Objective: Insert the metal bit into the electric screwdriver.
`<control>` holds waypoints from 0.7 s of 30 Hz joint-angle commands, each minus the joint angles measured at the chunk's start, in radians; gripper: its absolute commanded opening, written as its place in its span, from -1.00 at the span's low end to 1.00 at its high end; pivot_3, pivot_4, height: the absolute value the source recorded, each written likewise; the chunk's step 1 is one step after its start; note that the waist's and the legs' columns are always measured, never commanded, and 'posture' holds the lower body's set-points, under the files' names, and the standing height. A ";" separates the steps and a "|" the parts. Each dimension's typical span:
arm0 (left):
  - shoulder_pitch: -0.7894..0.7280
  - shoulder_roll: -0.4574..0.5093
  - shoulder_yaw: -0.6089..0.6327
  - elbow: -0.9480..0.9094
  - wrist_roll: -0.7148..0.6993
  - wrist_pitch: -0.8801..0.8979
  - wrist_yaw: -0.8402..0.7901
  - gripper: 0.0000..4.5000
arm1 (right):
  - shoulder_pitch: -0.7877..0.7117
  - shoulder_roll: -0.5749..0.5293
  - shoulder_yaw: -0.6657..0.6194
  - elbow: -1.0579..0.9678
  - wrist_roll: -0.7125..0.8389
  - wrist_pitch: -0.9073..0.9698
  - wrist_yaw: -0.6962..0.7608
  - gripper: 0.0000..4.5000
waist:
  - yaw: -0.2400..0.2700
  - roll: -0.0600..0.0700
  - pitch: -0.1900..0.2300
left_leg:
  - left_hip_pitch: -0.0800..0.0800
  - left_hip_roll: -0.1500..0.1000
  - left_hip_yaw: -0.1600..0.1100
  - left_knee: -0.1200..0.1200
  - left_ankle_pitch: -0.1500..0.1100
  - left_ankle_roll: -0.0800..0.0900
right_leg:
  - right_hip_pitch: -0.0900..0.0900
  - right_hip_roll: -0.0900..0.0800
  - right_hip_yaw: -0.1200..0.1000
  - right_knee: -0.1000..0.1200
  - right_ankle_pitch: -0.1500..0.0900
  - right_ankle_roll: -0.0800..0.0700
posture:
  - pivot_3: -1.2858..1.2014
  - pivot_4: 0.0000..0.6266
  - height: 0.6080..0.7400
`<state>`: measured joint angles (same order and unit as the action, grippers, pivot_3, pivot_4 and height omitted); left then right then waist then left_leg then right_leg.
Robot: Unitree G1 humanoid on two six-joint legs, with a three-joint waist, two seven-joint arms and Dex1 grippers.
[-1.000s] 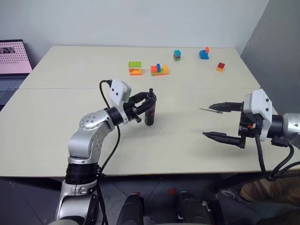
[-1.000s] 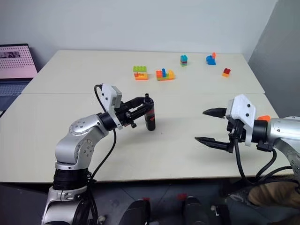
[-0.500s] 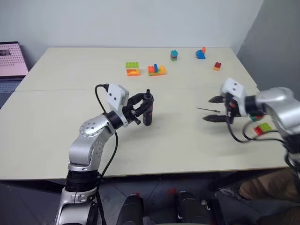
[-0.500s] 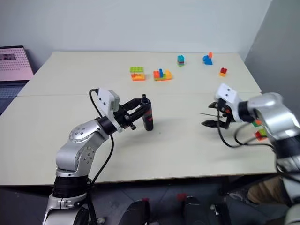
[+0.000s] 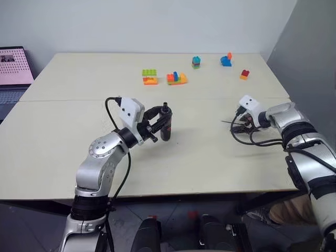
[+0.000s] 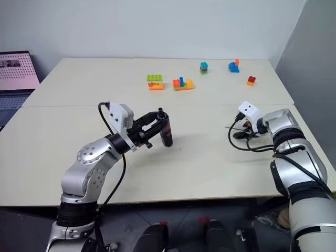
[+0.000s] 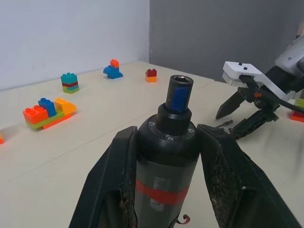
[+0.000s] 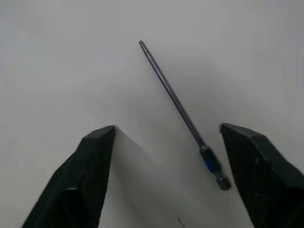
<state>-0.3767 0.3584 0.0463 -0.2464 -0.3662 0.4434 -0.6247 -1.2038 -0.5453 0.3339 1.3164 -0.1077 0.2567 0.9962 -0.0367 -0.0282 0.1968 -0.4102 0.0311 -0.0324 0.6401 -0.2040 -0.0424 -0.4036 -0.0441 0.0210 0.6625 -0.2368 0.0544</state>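
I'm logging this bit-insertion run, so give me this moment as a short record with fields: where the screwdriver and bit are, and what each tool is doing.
screwdriver: upright, clamped between the left tool's fingers, socket end up
bit: lying flat on the table, unheld
right tool: open, straddling the bit's blue-banded end
blocks: far side of table and by the right arm, untouched

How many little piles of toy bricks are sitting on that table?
6, five along the far side: green-orange, orange-blue, teal, blue, red; plus a green-red one by the right arm. More may hide behind the right arm.
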 commanded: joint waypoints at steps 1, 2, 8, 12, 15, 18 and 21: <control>0.016 0.025 -0.002 0.009 0.015 -0.001 0.007 -0.29 | -0.027 0.013 -0.029 0.013 -0.025 0.018 0.053 0.17 | -0.005 0.000 0.000 | 0.000 0.000 0.000 0.000 0.000 0.000 | 0.000 0.000 0.000 0.000 0.000 0.000 | 0.03 -0.52 1.00; 0.014 0.026 -0.004 0.015 0.017 -0.006 0.007 -0.29 | -0.028 0.017 -0.033 0.011 -0.030 0.018 0.058 0.05 | -0.006 0.000 0.000 | 0.000 0.000 0.000 0.000 0.000 0.000 | 0.000 0.000 0.000 0.000 0.000 0.000 | 0.03 -0.52 1.00; -0.017 0.021 -0.026 0.064 0.022 -0.030 -0.001 -0.29 | -0.033 0.031 -0.062 -0.002 -0.046 0.020 0.089 -0.54 | -0.014 0.000 0.000 | 0.000 0.000 0.000 -0.001 0.000 0.000 | 0.000 0.001 0.001 0.000 0.000 0.000 | 0.03 -0.52 1.00; -0.033 0.020 -0.040 0.090 0.023 -0.046 -0.009 -0.29 | -0.039 0.033 -0.086 -0.022 -0.033 0.033 0.133 -1.00 | -0.018 0.000 0.000 | 0.000 0.000 0.001 -0.001 0.000 0.000 | 0.000 0.001 0.001 0.000 0.000 0.000 | 0.03 -0.52 1.00; -0.040 0.022 -0.043 0.103 0.023 -0.054 -0.013 -0.29 | -0.044 0.032 -0.110 -0.035 -0.023 0.047 0.155 -1.00 | -0.018 0.000 0.000 | 0.000 0.000 0.000 -0.001 0.000 0.000 | -0.001 0.001 0.001 0.000 0.000 0.000 | 0.03 -0.52 1.00; -0.053 0.023 -0.048 0.123 0.028 -0.064 -0.018 -0.29 | -0.052 0.023 -0.152 -0.062 0.008 0.071 0.168 -1.00 | -0.018 0.000 0.000 | 0.000 0.000 0.001 -0.002 0.000 0.000 | -0.001 0.001 0.001 0.000 0.000 0.000 | 0.03 -0.52 1.00; -0.067 0.023 -0.052 0.142 0.036 -0.073 -0.016 -0.29 | -0.050 0.008 -0.197 -0.103 0.038 0.077 0.163 -1.00 | -0.018 0.000 0.000 | 0.000 0.000 0.001 -0.002 0.000 0.000 | -0.001 0.001 0.001 0.000 0.000 0.000 | 0.03 -0.52 1.00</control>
<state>-0.4420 0.3682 0.0050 -0.1375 -0.3584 0.3641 -0.6449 -1.2162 -0.5083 0.1839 1.2740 -0.1035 0.3294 1.1550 -0.0549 -0.0280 0.1968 -0.4099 0.0314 -0.0314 0.6381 -0.2040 -0.0424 -0.4045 -0.0434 0.0224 0.6625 -0.2366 0.0548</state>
